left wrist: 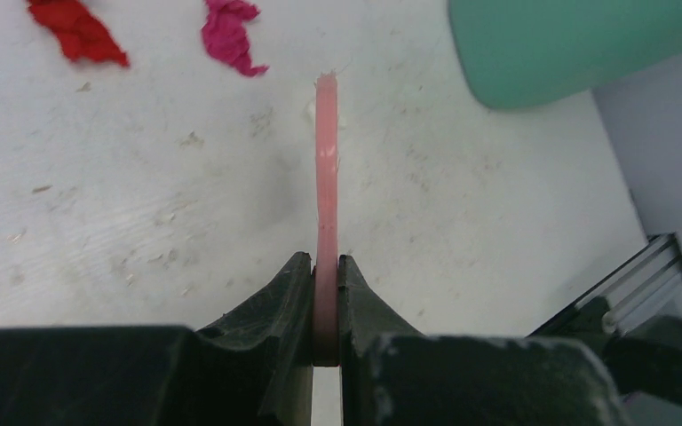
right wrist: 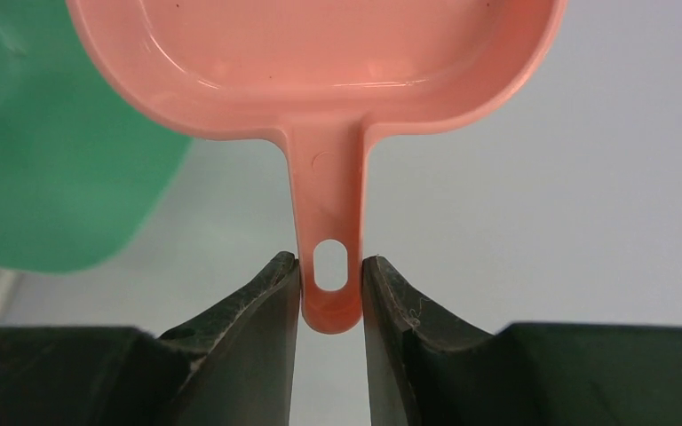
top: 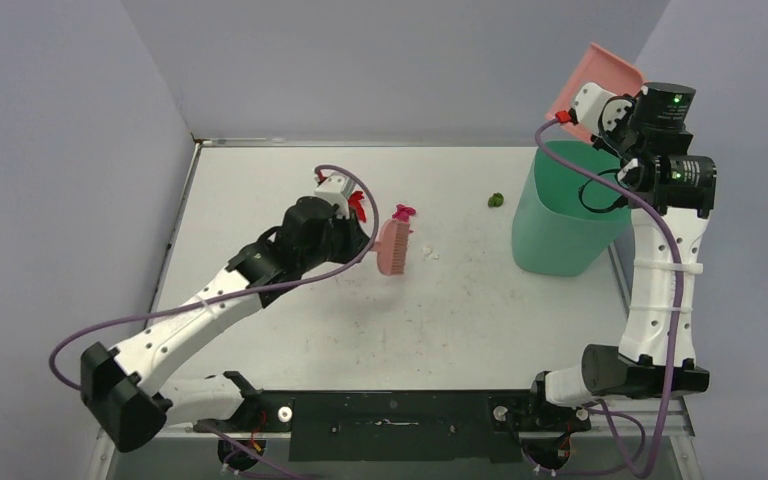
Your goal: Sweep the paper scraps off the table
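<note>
My left gripper (top: 366, 240) is shut on the handle of the pink brush (top: 392, 247), held over the middle of the table (top: 290, 330); in the left wrist view the gripper (left wrist: 326, 266) clamps the brush (left wrist: 326, 169) edge-on. A red paper scrap (top: 358, 205) (left wrist: 78, 31) and a magenta scrap (top: 403, 211) (left wrist: 229, 35) lie just beyond the brush. Small white bits (top: 430, 253) lie to its right, and a green scrap (top: 496, 200) lies farther right. My right gripper (top: 582, 108) (right wrist: 330, 275) is shut on the handle of the pink dustpan (top: 600, 78) (right wrist: 320, 53), held tilted high over the bin.
A green bin (top: 565, 210) (left wrist: 577, 44) (right wrist: 53, 160) stands at the table's right side, beside the right arm. Grey walls close in the back and both sides. A metal rail (top: 175, 240) runs along the table's left edge.
</note>
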{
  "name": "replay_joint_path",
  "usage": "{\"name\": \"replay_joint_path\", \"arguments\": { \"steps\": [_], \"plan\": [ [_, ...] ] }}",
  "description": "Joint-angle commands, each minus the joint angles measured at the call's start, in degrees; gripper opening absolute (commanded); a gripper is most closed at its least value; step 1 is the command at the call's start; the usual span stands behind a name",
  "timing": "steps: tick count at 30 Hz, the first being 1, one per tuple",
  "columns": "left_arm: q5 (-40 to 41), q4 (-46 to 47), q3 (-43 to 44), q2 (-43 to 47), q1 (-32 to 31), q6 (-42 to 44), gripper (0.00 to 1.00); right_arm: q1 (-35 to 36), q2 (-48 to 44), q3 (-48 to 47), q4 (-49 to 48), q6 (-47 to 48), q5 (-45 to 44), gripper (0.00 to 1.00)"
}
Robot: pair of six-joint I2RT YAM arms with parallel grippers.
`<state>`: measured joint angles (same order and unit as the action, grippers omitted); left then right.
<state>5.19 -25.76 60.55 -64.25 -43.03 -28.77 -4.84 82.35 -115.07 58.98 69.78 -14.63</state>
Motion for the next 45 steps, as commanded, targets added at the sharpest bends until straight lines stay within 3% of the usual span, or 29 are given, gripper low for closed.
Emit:
{"name": "replay_joint_path", "arguments": {
  "steps": [1, 4, 8, 16, 19, 27, 36, 45],
  "plan": [
    [-4.4, 20.6, 5.8, -9.6, 1.1, -7.4, 0.00, 0.0, -5.8, 0.4, -0.3, -18.1, 16.1, 0.05],
    [-5.2, 33.1, 7.7, -17.1, 2.3, -11.9, 0.00, 0.0, -7.8, 1.9, 0.9, -25.4, 23.2, 0.05],
    [-7.3, 42.1, 14.3, -28.9, 3.2, -16.5, 0.00, 0.0, -10.1, 5.7, 0.9, -31.6, 29.5, 0.05],
    [-12.2, 51.3, 39.0, -57.3, 3.1, -27.1, 0.00, 0.1, -17.9, 19.9, -5.0, -34.6, 38.2, 0.05],
    [-13.3, 50.9, 51.4, -69.9, 2.7, -30.6, 0.00, 0.2, -18.6, 22.9, -5.5, -35.5, 38.8, 0.05],
    [-6.9, 35.5, 93.5, -100.5, 0.7, -36.2, 0.00, 0.9, -14.3, 23.2, -4.8, -39.3, 38.4, 0.05],
    [-7.5, 35.7, 81.3, -97.7, -0.1, -42.4, 0.00, 1.9, -12.3, 24.8, -5.9, -37.7, 37.1, 0.05],
    [-8.9, 37.3, 43.8, -74.7, 2.0, -42.3, 0.00, 3.3, -14.6, 29.7, -5.9, -33.2, 38.1, 0.05]
  ]
}}
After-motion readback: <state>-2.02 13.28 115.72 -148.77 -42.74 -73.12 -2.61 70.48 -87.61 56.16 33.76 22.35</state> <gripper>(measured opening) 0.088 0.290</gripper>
